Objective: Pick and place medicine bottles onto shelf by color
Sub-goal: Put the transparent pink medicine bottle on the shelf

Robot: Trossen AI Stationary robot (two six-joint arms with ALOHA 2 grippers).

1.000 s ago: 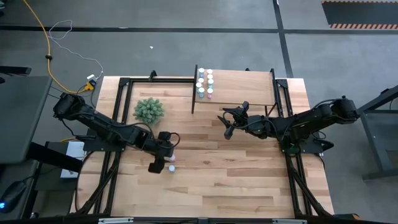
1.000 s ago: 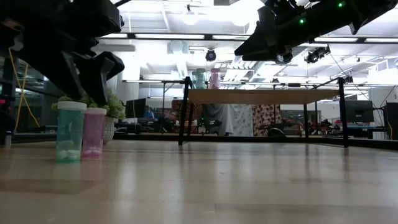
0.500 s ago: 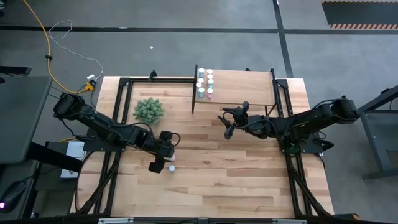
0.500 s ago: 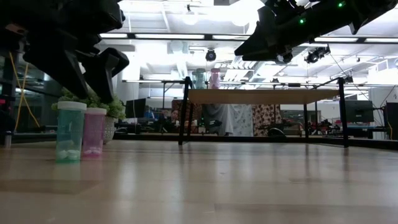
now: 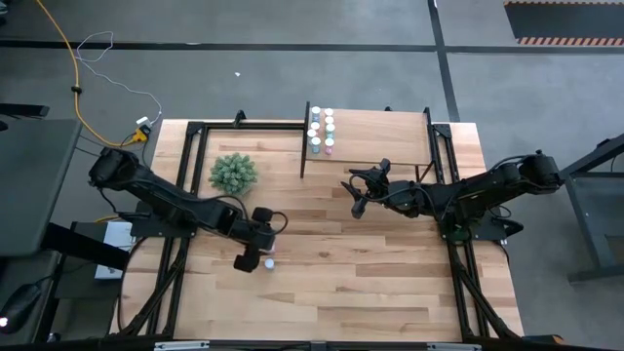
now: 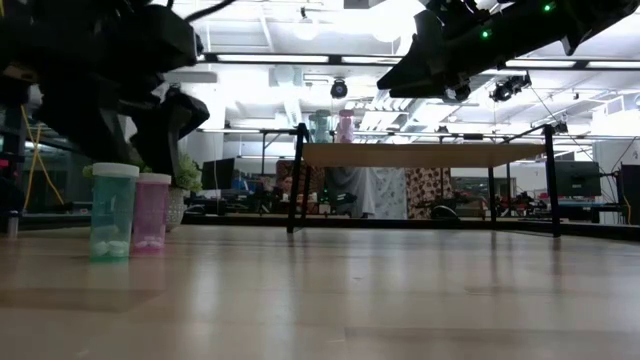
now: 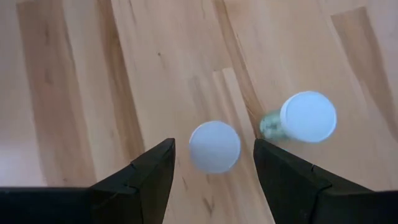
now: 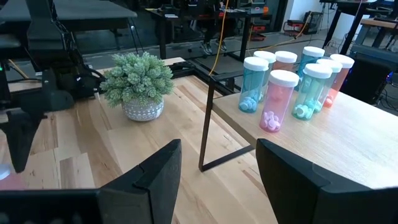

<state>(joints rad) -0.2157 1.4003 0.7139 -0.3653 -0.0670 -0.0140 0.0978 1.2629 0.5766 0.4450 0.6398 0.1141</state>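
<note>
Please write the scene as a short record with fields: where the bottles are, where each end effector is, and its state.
bottles on shelf: eight, grouped at one end of the shelf
bottles on table: teal bottle and pink bottle, side by side
left end effector: open, above the two table bottles, one white cap between its fingers
right end effector: open, raised, in front of the shelf
plant: beside the shelf

8 bottles stand on the shelf; 2 bottles on the table.
</note>
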